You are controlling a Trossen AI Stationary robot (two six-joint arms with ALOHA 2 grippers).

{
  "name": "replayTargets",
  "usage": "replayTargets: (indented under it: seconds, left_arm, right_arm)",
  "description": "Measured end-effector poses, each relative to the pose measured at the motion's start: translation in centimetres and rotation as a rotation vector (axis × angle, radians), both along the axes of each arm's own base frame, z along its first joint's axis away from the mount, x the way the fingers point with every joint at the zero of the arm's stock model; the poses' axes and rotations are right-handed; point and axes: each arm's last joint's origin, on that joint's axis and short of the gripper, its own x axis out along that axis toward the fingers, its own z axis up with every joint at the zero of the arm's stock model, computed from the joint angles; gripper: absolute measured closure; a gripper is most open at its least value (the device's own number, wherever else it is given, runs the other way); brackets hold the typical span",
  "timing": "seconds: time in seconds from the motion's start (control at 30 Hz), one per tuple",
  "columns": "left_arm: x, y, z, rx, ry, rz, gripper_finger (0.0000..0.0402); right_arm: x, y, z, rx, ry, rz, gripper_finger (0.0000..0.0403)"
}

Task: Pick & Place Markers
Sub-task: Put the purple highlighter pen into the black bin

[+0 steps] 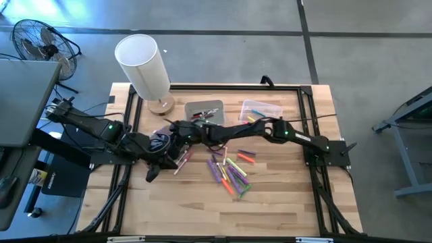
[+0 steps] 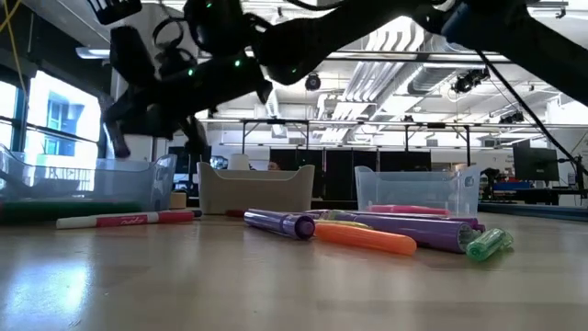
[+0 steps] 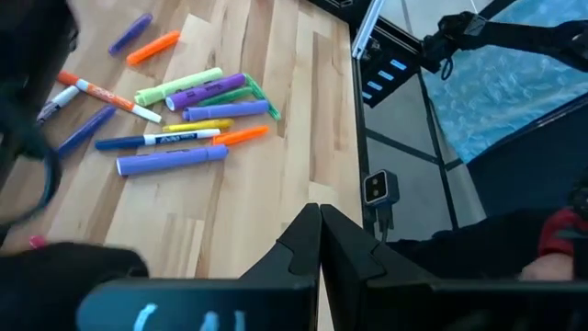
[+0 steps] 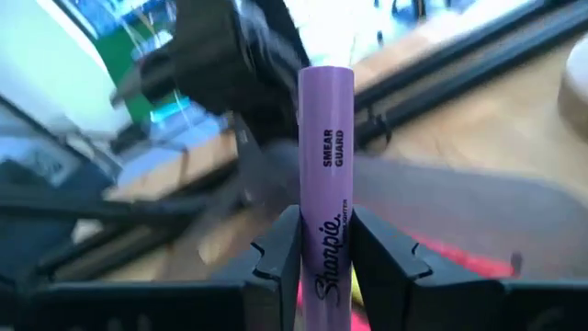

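Nearest, in the right wrist view's centre, our right gripper (image 4: pixel 317 241) pinches a purple highlighter (image 4: pixel 325 175) near its lower end; it looks light, stiff and smooth, so a mid-barrel grip seems safer. Farther off, at mid-frame in the high view, loose markers (image 1: pixel 229 169) lie scattered. The left gripper (image 3: pixel 320 241) is pressed together, apparently empty.

The high view looked down at a slant on the whole desk (image 1: pixel 283 209) from well above. The low view sat at desk-top level, facing across the markers (image 2: pixel 367 234) into the room. The left wrist view looked down along the desk at the same markers (image 3: pixel 184 119); the right wrist view stared closely at one purple marker (image 4: pixel 325 184).
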Motion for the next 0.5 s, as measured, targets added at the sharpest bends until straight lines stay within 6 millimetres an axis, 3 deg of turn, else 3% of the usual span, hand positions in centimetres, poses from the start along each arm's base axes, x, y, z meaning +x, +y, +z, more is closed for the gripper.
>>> replayTargets:
  seconds: [0.33,0.5]
  left_arm:
    - [0.0,0.0,0.0,0.014,-0.002,-0.028,0.0402]
    - [0.0,0.0,0.0,0.021,-0.005,-0.032,0.0402]
  right_arm:
    - [-0.3,0.1,-0.4,0.000,0.131,0.059,0.0245]
    - [-1.5,-0.7,1.9,-0.004,0.215,0.093,0.0206]
